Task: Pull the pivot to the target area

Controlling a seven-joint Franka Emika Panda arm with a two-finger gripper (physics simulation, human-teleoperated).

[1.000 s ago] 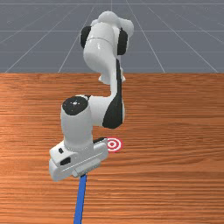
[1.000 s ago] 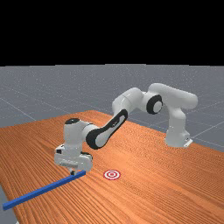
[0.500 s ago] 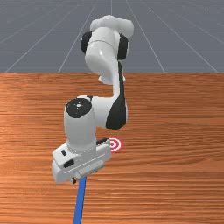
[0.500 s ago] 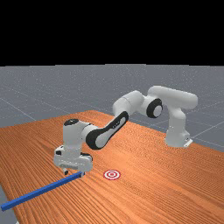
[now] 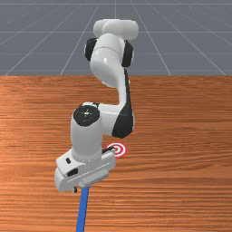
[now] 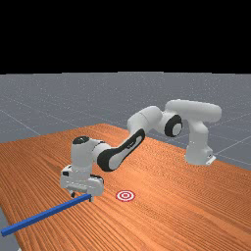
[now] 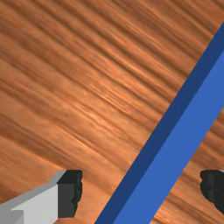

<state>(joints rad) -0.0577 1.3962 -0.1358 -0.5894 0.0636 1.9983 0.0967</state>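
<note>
Got the claw (image 6: 82, 197) wide, straddling the long blue bar (image 6: 46, 214) at its end nearest the target, not clamped on it. In the wrist view, seeing black-tipped fingers (image 7: 70, 192) on opposite sides of the bar, with gaps of wood between them and the bar, and the bar slanting through between them. Can't tell from these views how high above the wood. Can see the red-and-white bullseye target (image 6: 125, 195) near that same end of the bar, apart from it, flat on the counter (image 6: 162, 196); toward the front view's right of the bar there, and partly covered by the hand (image 5: 84, 172). In the far view, also to the right of that end. Can trace the bar from under the claw down to the front view's bottom edge; in the far view, down toward the left, past the counter's edge by the look of it. Can follow the white-and-grey arm (image 6: 126, 149) from above the bar's claw end back to a base (image 6: 197, 154) well apart from the bar.
</note>
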